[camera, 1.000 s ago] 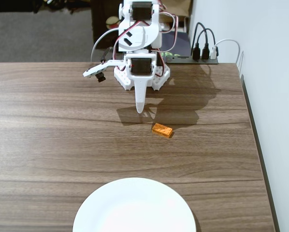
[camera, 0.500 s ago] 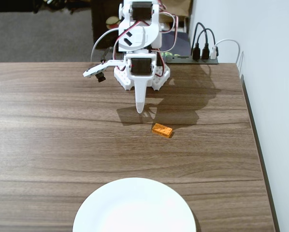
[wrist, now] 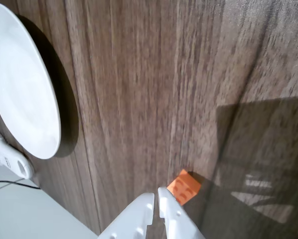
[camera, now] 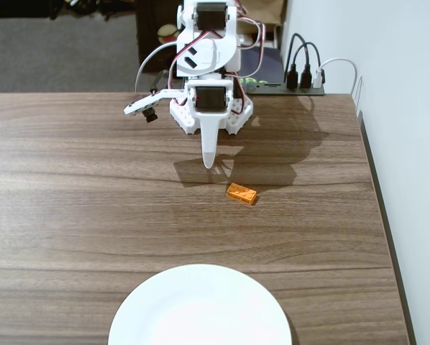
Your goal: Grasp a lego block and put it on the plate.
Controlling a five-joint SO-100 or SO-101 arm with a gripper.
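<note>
The white plate [camera: 199, 307] is cut off by the bottom edge of the fixed view, so only its far half shows; in the wrist view it [wrist: 19, 84] is cut off at the top left corner. The arm's base and upper joints run off the top of the fixed view. The jaws [camera: 209, 162] hang closed and empty above the wooden bench [camera: 78, 208], their white tips nearly touching in the wrist view [wrist: 156, 200]. The orange lego block [camera: 241, 193] lies flat on the bench, near the jaw tips and to their lower right in the fixed view, well apart from the plate; in the wrist view it [wrist: 184, 186] sits just beside the tips, partly in shadow. Black and white cables [camera: 305, 68] plug in behind the bench's far right corner. A small white device [wrist: 7, 158] near the plate is hard to identify. No writing is readable
</note>
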